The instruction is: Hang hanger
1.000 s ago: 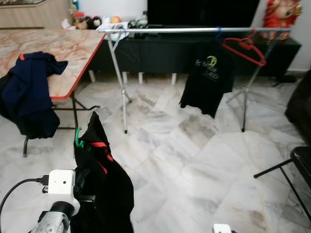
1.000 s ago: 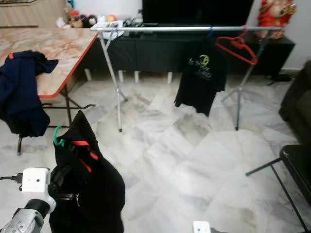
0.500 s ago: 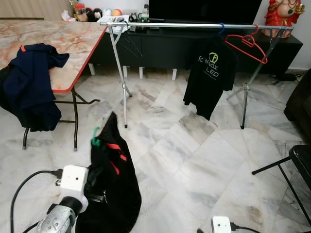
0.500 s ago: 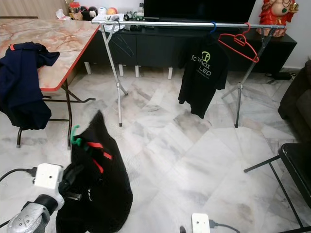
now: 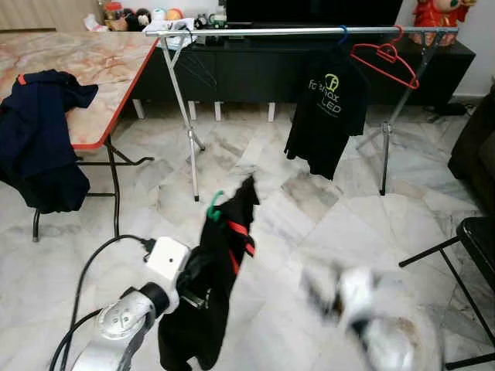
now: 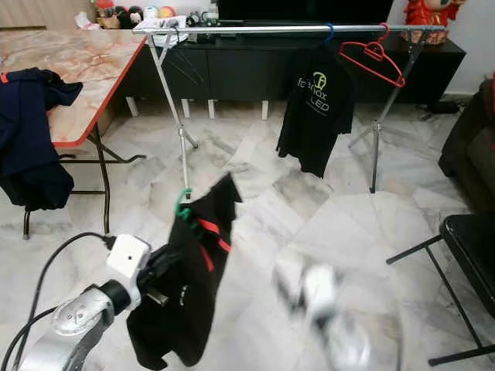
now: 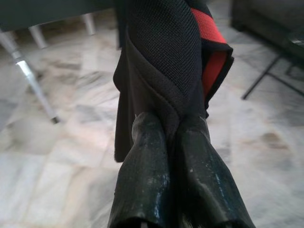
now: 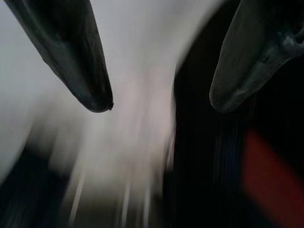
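The marble floor (image 5: pixel 309 232) fills most of the frame, and more of it lies in view than half a second ago, since the camera has tipped and the far wall sits higher. The bench (image 5: pixel 93 69) with its marble top and red edge takes the upper left, a dark blue garment (image 5: pixel 42 131) draped over its near corner as before. Across the top runs the silver clothes rail (image 5: pixel 271 32), unchanged: a black T-shirt (image 5: pixel 325 112) with a green logo hangs right of centre, and an empty red hanger (image 5: pixel 384 62) hangs just beside it toward the upper right. A black chair (image 5: pixel 464 255) shows at the right edge.

The black garment (image 5: pixel 216 286) with red trim has risen and shifted toward the centre of the frame; earlier it hung low at lower left. The green hanger (image 5: pixel 213 207) hook pokes out at its top, well below and apart from the rail. The left gripper (image 7: pixel 173 128) is clamped tight on a fold of this garment, fingers pressed together around the cloth.

The right gripper (image 8: pixel 159 102), which sat nearly out of frame at the bottom edge before, is now raised into the lower right as a motion-blurred shape. Its fingers (image 8: pixel 80 52) stand wide apart, holding nothing, with dark cloth and a red patch blurred beyond them.
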`<state>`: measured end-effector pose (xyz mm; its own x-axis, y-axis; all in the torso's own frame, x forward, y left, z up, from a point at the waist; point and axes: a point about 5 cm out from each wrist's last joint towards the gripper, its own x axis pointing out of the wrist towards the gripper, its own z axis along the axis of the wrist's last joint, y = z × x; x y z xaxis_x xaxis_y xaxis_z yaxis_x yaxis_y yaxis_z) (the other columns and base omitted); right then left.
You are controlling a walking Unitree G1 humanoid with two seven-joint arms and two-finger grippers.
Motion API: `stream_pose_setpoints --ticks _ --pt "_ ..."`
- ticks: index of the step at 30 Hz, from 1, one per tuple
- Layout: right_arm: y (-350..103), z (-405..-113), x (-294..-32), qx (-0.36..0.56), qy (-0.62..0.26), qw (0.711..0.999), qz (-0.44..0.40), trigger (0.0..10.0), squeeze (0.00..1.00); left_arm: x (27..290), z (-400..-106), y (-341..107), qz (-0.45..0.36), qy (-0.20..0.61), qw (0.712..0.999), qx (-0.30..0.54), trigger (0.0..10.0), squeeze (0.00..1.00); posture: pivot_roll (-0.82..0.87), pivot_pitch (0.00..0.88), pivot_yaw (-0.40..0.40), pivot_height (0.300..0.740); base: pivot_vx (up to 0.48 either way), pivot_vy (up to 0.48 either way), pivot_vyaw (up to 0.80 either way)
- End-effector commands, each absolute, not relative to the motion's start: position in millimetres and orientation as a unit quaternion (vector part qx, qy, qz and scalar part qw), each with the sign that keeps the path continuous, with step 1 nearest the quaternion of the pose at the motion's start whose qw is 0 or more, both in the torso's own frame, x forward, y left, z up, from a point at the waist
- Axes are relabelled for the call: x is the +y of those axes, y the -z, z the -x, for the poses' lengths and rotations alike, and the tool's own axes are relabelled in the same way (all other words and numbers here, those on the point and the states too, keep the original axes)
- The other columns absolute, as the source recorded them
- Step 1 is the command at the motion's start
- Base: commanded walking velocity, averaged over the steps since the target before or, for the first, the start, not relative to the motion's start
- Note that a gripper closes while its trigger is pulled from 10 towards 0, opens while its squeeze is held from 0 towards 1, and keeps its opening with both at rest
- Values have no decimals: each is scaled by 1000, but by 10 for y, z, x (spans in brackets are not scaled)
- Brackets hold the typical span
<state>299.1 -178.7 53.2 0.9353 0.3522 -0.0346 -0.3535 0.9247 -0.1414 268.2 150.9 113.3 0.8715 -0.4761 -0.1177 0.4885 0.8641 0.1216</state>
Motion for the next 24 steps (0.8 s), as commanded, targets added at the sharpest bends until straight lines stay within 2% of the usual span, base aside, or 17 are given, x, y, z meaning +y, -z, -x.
stream_pose_setpoints --ticks 1,8,17,24 --pt "-515 -2920 -1758 -12 -193 978 75 10000 0 1377 -2686 -1251 -79 298 951 27 10000 0 -18 136 5 740 0 0 0" --pt "-629 -2940 -1723 -54 -216 971 84 10000 0 1222 -2682 -1318 -87 364 927 28 10000 0 -16 138 -1 740 0 0 0" --pt "-432 -2739 -1765 15 -316 941 121 10000 0 1021 -2688 -1413 -93 426 900 20 10000 0 -20 139 -9 740 0 0 0" --pt "-388 -2709 -1796 19 -309 940 144 10000 0 953 -2694 -1464 -91 442 892 15 10000 0 -26 140 -11 740 0 0 0"
